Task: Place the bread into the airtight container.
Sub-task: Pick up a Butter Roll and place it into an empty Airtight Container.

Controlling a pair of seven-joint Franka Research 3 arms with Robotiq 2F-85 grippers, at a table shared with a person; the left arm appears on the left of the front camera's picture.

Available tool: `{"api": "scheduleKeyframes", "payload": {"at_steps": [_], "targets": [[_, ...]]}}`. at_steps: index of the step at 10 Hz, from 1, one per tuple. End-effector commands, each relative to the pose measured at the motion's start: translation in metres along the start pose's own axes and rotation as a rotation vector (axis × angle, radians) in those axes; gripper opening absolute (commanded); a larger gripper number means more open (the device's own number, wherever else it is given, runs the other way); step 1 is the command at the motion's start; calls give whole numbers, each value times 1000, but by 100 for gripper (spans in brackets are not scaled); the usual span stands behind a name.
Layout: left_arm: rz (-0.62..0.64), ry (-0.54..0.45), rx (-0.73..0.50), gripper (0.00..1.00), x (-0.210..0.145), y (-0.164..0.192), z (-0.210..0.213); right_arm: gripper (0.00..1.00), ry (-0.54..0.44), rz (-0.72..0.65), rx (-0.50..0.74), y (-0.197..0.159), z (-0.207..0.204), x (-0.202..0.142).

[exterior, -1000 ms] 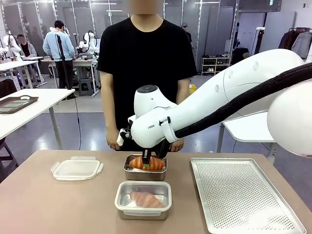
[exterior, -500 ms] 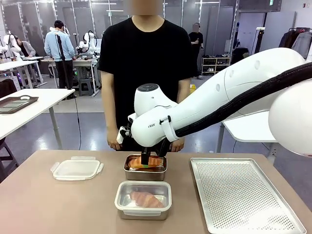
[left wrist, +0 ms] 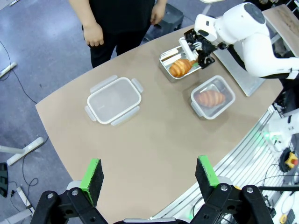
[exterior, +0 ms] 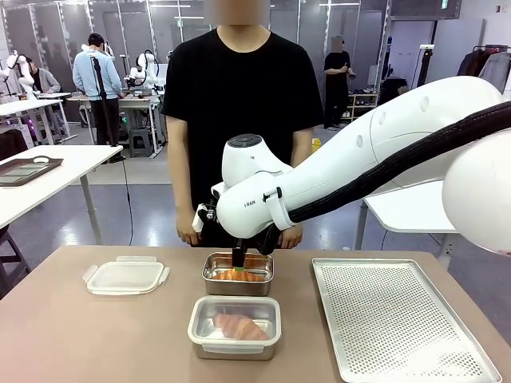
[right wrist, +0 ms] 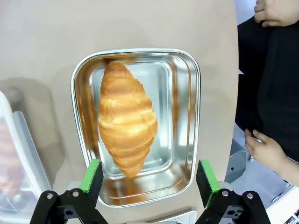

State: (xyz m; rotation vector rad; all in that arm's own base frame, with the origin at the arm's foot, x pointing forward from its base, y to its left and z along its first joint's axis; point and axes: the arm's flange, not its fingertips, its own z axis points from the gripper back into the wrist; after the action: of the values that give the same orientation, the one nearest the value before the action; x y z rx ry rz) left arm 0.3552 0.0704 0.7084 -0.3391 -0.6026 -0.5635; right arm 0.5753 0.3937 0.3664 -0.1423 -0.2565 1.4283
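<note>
A golden croissant, the bread (right wrist: 127,119), lies lengthwise inside an open steel airtight container (right wrist: 187,93) at the far middle of the table (exterior: 96,335). My right gripper (right wrist: 149,179) hangs open just above it, one green pad on each side and neither touching it. From the front, the right gripper (exterior: 239,258) sits over that container (exterior: 237,285), with the bread (exterior: 236,275) low inside. A second container (exterior: 234,327), nearer to me, has a clear lid on and holds another croissant. My left gripper (left wrist: 148,172) is open, high above the table.
A loose clear lid (exterior: 125,276) lies at the left. A perforated metal tray (exterior: 399,319) covers the right side. A person in black stands at the far edge with hands (exterior: 185,235) hanging close behind the steel container.
The bread has gone down from rim height into the steel container and now lies free. My right gripper has lifted slightly above it.
</note>
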Motion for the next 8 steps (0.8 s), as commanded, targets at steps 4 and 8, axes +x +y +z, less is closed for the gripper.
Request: {"api": "scheduleKeyframes", "payload": {"at_steps": [4,8], "targets": [[-8,-1,-8,100,0,-1,1,100,3,1,1,1,0,0],[-8,-1,-8,100,0,-1,1,100,3,1,1,1,0,0]]}}
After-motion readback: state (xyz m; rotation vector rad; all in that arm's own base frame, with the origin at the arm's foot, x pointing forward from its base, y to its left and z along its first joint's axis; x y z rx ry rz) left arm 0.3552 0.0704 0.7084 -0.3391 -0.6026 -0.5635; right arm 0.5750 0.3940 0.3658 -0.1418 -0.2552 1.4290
